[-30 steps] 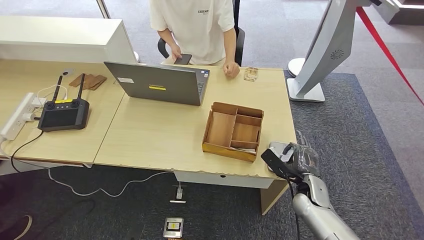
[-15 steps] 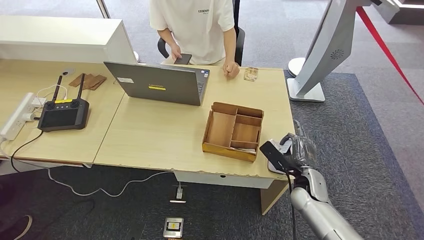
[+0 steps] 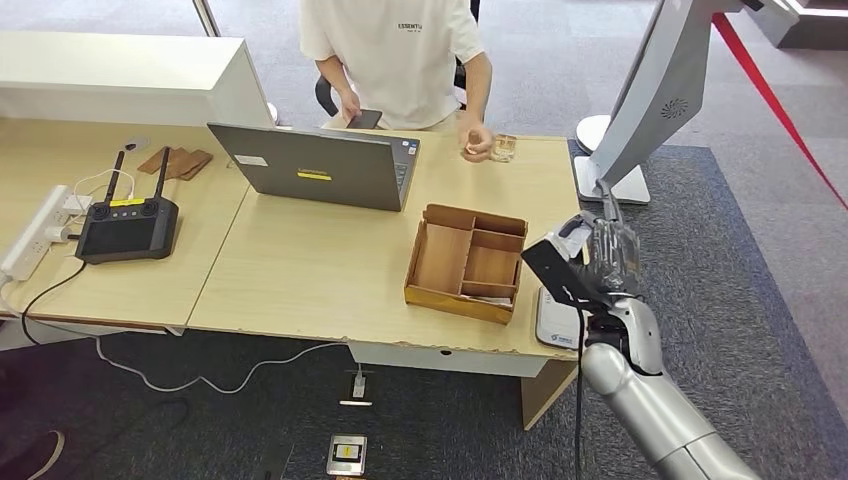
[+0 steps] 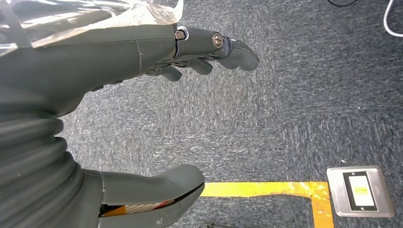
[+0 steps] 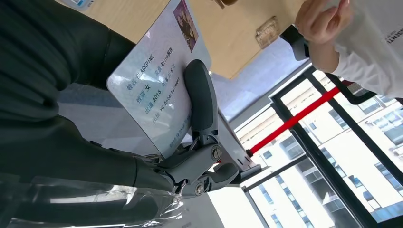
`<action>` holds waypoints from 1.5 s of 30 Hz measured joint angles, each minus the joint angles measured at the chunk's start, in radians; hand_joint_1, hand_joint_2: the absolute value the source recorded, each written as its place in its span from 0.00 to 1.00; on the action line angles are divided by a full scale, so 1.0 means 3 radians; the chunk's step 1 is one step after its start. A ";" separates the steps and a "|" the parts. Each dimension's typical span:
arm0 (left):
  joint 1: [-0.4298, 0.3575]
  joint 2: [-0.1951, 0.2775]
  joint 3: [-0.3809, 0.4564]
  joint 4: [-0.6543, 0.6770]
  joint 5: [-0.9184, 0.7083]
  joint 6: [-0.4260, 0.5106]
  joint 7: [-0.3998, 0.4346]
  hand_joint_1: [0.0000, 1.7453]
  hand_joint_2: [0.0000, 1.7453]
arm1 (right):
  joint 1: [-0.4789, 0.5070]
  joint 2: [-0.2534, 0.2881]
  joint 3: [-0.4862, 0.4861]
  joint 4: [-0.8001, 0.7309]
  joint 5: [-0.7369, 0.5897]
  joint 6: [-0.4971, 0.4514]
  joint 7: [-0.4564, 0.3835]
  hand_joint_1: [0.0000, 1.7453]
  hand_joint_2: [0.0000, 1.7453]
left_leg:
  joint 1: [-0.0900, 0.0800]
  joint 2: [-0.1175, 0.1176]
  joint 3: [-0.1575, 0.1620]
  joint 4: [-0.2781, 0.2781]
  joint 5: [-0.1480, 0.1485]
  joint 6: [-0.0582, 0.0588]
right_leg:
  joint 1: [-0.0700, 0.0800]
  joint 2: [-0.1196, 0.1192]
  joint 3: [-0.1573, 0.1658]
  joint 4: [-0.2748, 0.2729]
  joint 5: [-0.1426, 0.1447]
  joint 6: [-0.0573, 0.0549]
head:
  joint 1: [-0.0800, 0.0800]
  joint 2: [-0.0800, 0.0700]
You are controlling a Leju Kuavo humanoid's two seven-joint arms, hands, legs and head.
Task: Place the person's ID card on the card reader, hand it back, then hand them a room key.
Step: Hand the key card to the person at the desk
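the right hand (image 3: 600,262) is raised over the table's (image 3: 300,270) right end, past the near corner, with the id card (image 5: 154,88) gripped between its thumb and fingers; the right wrist view shows a bent finger lying across the card's printed face, with a small photo at one end of the card. in the head view the card itself is hard to pick out against the hand, so its tilt is uncertain from there. just below the hand, flat on the near right corner of the table, lies the white card reader (image 3: 556,322), and the hand is lifted clear of it. left of the hand stands a brown divided wooden tray (image 3: 468,262). a person in a white shirt (image 3: 400,55) sits at the far side behind an open laptop (image 3: 315,165), one hand (image 3: 476,143) raised near a small clear object (image 3: 503,147) on the far right edge of the table. the left hand (image 4: 142,52) hangs over grey carpet (image 4: 285,104), fingers spread apart from the thumb and holding nothing, near a yellow floor line (image 4: 266,189) and a metal floor plate (image 4: 360,191).
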State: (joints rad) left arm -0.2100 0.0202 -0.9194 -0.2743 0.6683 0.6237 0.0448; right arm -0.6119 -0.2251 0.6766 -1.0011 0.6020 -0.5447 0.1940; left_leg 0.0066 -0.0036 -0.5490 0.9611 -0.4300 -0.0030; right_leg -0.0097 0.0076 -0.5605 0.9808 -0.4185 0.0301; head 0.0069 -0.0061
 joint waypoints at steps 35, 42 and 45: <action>-0.0307 -0.0061 -0.0490 0.0023 -0.0134 -0.0066 0.0282 0.00 1.00 | -0.1359 0.0734 0.0338 0.1502 0.0062 0.0603 0.0107 0.39 1.00 | 0.0001 -0.0004 -0.0011 0.0000 0.0007 -0.0001 | 0.0000 -0.0007 -0.0008 0.0004 0.0004 0.0000 | 0.0000 0.0000; -0.0301 -0.0061 -0.0514 0.0032 -0.0097 -0.0066 0.0273 0.00 1.00 | -0.1368 0.0794 0.0378 0.1649 0.0024 0.0548 0.0047 0.00 1.00 | 0.0000 -0.0003 -0.0014 0.0000 0.0006 -0.0001 | 0.0000 -0.0007 -0.0011 0.0003 0.0003 0.0000 | 0.0000 0.0000; -0.0295 -0.0060 -0.0518 0.0037 -0.0053 -0.0063 0.0261 0.00 1.00 | -0.1370 0.0819 0.0391 0.1683 -0.0107 0.0425 -0.0088 0.00 1.00 | 0.0000 -0.0003 -0.0013 0.0000 0.0006 -0.0001 | 0.0000 -0.0006 -0.0011 0.0003 0.0004 0.0000 | 0.0000 0.0000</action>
State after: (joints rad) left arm -0.2986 0.0023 -1.0747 -0.2633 0.6524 0.6048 0.1232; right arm -1.0230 0.0207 0.7938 -0.4963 0.5699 -0.4173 0.1675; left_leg 0.0066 -0.0045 -0.5528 0.9611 -0.4281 -0.0034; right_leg -0.0096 0.0056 -0.5638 0.9816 -0.4174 0.0301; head 0.0070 -0.0061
